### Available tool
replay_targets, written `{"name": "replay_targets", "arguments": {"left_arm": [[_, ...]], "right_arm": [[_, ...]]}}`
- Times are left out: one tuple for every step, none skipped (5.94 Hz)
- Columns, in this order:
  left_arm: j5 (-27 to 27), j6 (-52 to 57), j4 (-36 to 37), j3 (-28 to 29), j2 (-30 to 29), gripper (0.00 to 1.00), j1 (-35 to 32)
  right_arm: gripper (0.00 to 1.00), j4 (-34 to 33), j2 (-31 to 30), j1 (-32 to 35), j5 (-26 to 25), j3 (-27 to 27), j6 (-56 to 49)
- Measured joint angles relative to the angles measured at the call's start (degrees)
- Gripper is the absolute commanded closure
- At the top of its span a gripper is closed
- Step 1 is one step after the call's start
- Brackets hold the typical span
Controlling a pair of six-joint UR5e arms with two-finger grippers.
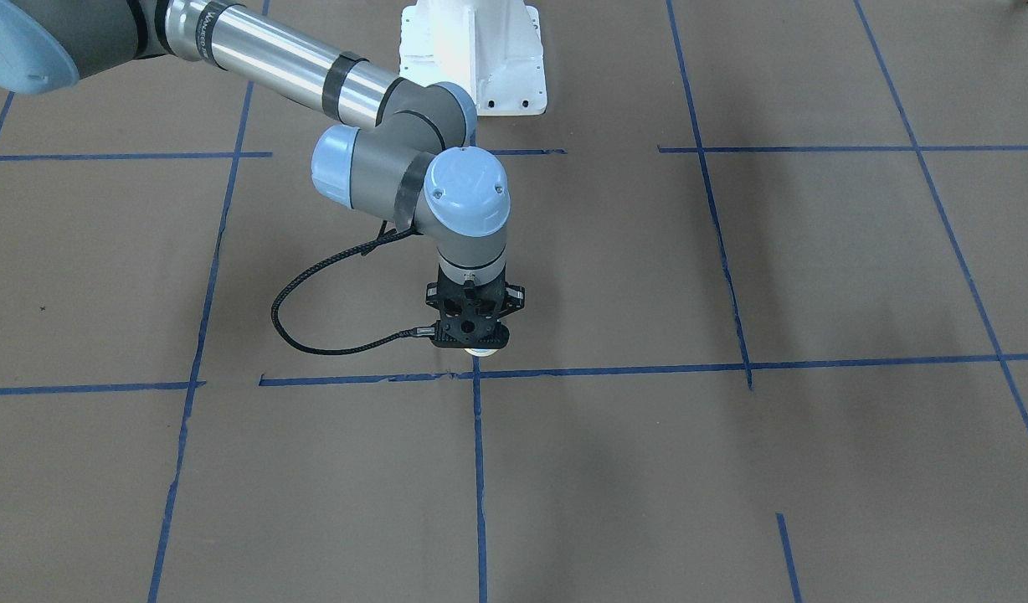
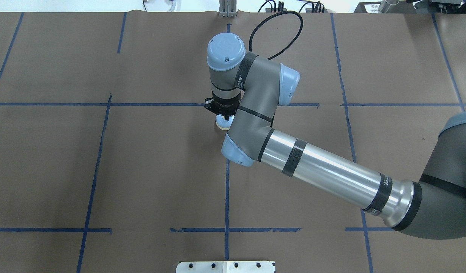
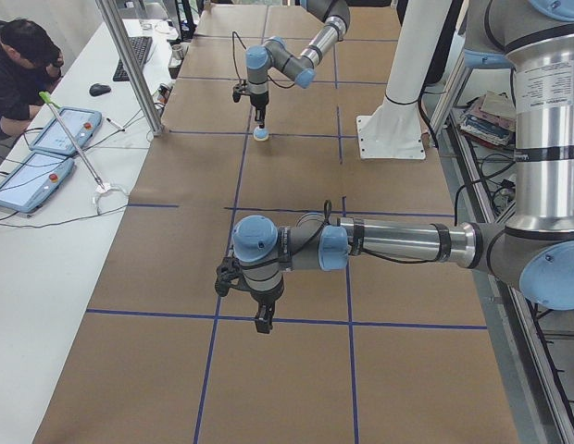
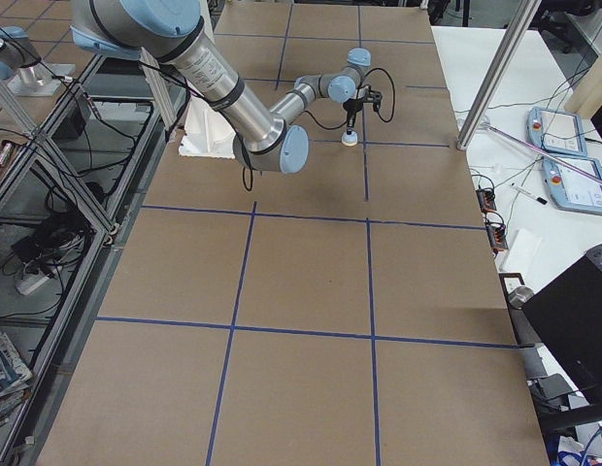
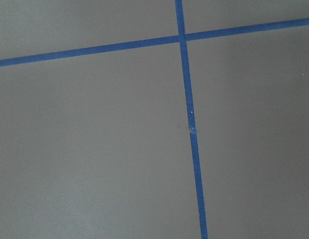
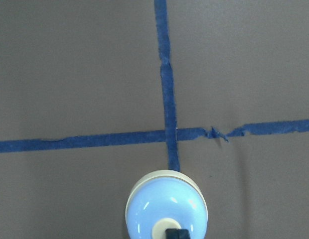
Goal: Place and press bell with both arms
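Note:
The small light-blue bell (image 6: 167,209) with its cream rim stands on the brown paper just beside a crossing of blue tape lines; it also shows in the overhead view (image 2: 223,122) and the front view (image 1: 483,353). My right gripper (image 2: 222,113) points straight down over it. Its black fingertips (image 6: 177,233) are together on the cream button. My left gripper (image 3: 262,321) shows only in the exterior left view, pointing down over a tape line far from the bell; I cannot tell if it is open. The left wrist view shows only paper and tape.
The white bolted pedestal (image 1: 472,50) stands at the robot's side of the table. A black cable (image 1: 313,310) loops off the right wrist. A metal post (image 3: 130,65) and a desk with tablets (image 3: 37,157) and a seated operator (image 3: 23,65) lie past the far edge.

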Motion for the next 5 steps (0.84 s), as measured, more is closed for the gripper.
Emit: {"name": "replay_targets", "arguments": {"left_arm": [[0.0,0.0,0.0,0.0,0.0,0.00,0.0],[0.0,0.0,0.0,0.0,0.0,0.00,0.0],[0.0,0.0,0.0,0.1,0.0,0.00,0.0],[0.0,0.1,0.0,0.3,0.0,0.00,0.0],[0.0,0.1,0.0,0.6,0.0,0.00,0.0]], "right_arm": [[0.91,0.0,0.2,0.0,0.0,0.0,0.0],[0.21,-0.1,0.8,0.6,0.5,0.6,-0.1],[0.00,-0.2,1.1,2.2,2.6,1.6,-0.1],[0.00,-0.3,1.0,4.6,5.6,2.4,-0.3],[0.00,-0.4,-0.1,8.1,8.6,2.9,-2.1]]}}
